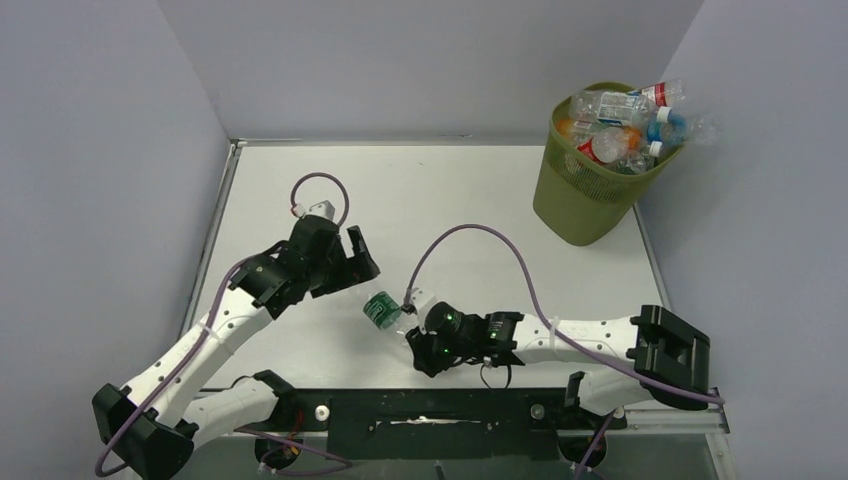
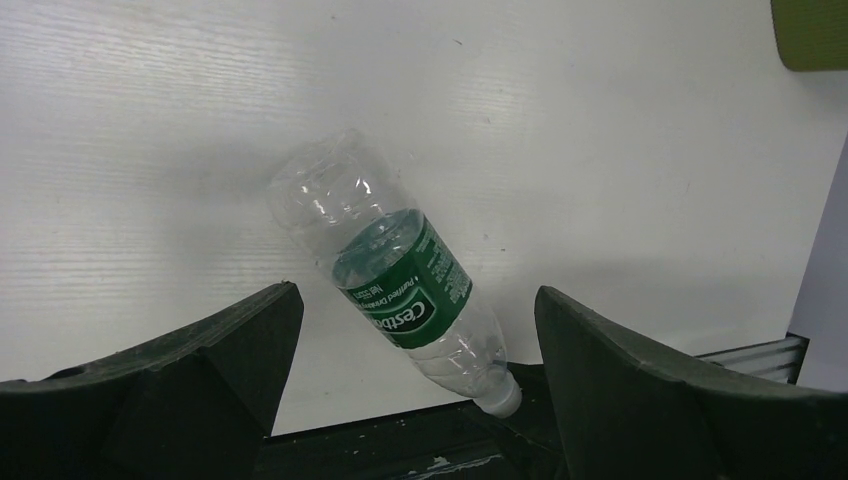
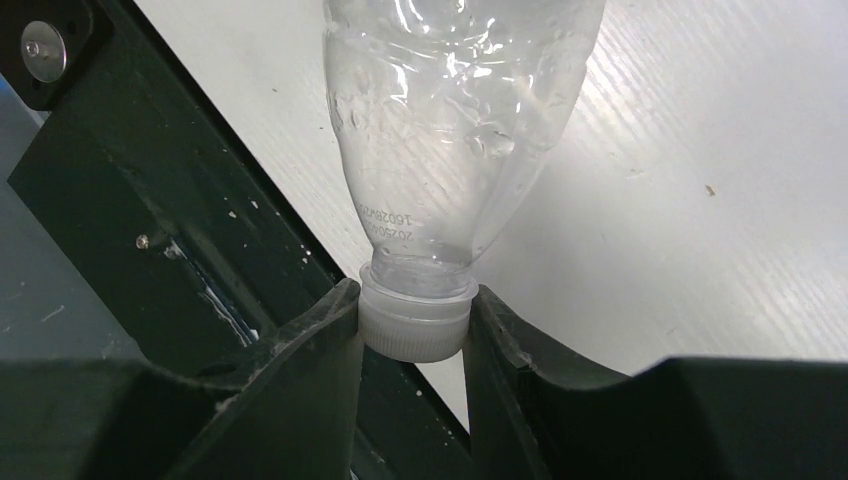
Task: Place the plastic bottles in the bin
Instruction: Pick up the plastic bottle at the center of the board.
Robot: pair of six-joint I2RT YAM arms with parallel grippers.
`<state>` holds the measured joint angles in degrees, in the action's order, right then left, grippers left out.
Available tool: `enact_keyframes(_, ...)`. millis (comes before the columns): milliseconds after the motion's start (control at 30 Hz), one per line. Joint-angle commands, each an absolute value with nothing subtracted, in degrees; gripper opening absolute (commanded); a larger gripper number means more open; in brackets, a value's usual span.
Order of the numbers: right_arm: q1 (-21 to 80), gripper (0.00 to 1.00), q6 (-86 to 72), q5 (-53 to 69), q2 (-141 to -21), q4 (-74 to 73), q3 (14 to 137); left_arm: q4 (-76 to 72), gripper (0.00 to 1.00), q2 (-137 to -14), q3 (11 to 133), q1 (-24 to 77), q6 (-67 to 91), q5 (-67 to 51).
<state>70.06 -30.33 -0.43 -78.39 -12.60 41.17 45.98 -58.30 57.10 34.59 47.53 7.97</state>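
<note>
Right hand (image 3: 412, 305) tight on bottle (image 2: 395, 270) cap (image 3: 415, 330), near front table (image 1: 300, 200) edge; left hand (image 2: 418, 298) wide.

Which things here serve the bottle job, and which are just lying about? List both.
Job: bottle, held at its cap by the right claw; open left claw; bin; bottles in the bin.
Lying about: purple cables; black rail; table.

White arm links (image 1: 195, 350), black joints (image 1: 670, 345); looping purple cables (image 1: 490, 235) (green wrist lights (image 1: 447, 320))
</note>
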Motion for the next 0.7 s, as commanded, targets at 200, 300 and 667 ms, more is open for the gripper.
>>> enact_keyframes(200,66.6,0.33,-30.26,-3.81,-69.31,-12.67,40.98,37.58,0.91,-60.97,55.99,34.23,46.09,-1.07)
enact_keyframes(300,65.48,0.33,-29.07,-4.09,-69.13,-13.69,42.74,37.5,0.91,-62.05,55.71,34.27,45.98,-2.48)
enact_keyframes(667,64.73,0.33,-26.72,-3.61,-71.42,-14.99,48.16,35.24,0.92,-61.53,51.81,34.1,51.05,-2.84)
